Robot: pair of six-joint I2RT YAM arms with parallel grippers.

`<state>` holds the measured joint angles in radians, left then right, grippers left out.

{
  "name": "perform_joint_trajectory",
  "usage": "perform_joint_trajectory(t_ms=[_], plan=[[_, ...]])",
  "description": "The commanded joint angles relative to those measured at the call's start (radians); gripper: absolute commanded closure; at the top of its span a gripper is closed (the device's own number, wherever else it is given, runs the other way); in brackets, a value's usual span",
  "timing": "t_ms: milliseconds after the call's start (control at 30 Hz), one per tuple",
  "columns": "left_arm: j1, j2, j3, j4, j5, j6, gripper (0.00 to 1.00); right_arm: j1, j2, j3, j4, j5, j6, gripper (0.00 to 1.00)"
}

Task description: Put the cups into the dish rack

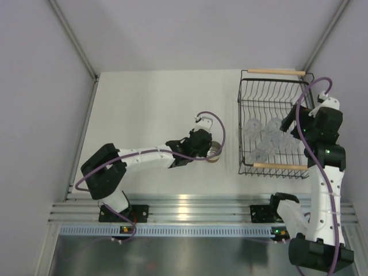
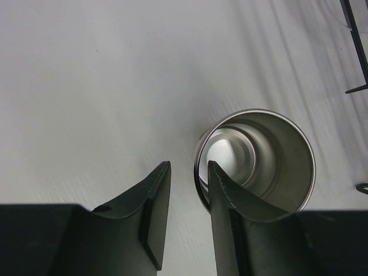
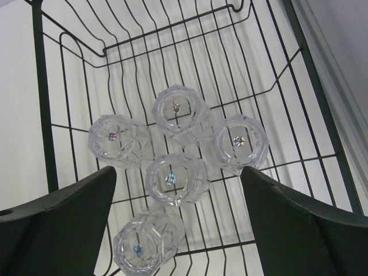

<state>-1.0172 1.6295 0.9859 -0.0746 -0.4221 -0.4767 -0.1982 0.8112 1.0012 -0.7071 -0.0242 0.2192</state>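
The short round cup [image 2: 261,152] is lined with shiny silver metal. The five clear faceted tumblers [image 3: 176,178] are seen as glossy plastic. The black rack [image 3: 41,86] is formed of thin wire, with pale wooden handles [image 1: 276,72].

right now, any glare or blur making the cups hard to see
Left wrist: silver cup sharp, bright glare on its inner base. Right wrist: clear tumblers crisp, tiny glints at their centres. Top external: they look pale, hazy in the dish rack.
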Motion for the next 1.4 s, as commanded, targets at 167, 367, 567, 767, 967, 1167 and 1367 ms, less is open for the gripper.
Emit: perform_joint_trajectory(t_ms=[167,367,567,767,967,1167,1367], plan=[[-0.001,0.027,0.046,0.041,0.020,-0.002,0.80,0.013,-0.015,-0.007,0.046,-0.003,-0.011,0.09],[-0.001,0.039,0.042,0.041,0.037,0.000,0.98,0.013,-0.018,-0.007,0.046,-0.005,-0.007,0.09],[-0.003,0.027,0.028,0.041,0.046,-0.002,1.00,0.013,-0.017,-0.009,0.046,-0.003,-0.006,0.09],[-0.001,-0.031,-0.033,0.042,0.002,-0.059,1.00,0.011,-0.018,-0.019,0.061,-0.008,0.005,0.07],[-0.003,-0.135,-0.041,0.013,-0.061,-0.072,1.00,0.013,-0.018,-0.035,0.083,-0.028,0.020,0.07],[-0.003,-0.267,-0.059,0.013,-0.110,-0.106,1.00,0.011,-0.018,-0.044,0.100,-0.055,0.028,0.07],[-0.001,-0.469,-0.122,0.128,-0.116,-0.151,1.00,0.013,-0.032,-0.072,0.150,-0.144,0.062,0.07]])
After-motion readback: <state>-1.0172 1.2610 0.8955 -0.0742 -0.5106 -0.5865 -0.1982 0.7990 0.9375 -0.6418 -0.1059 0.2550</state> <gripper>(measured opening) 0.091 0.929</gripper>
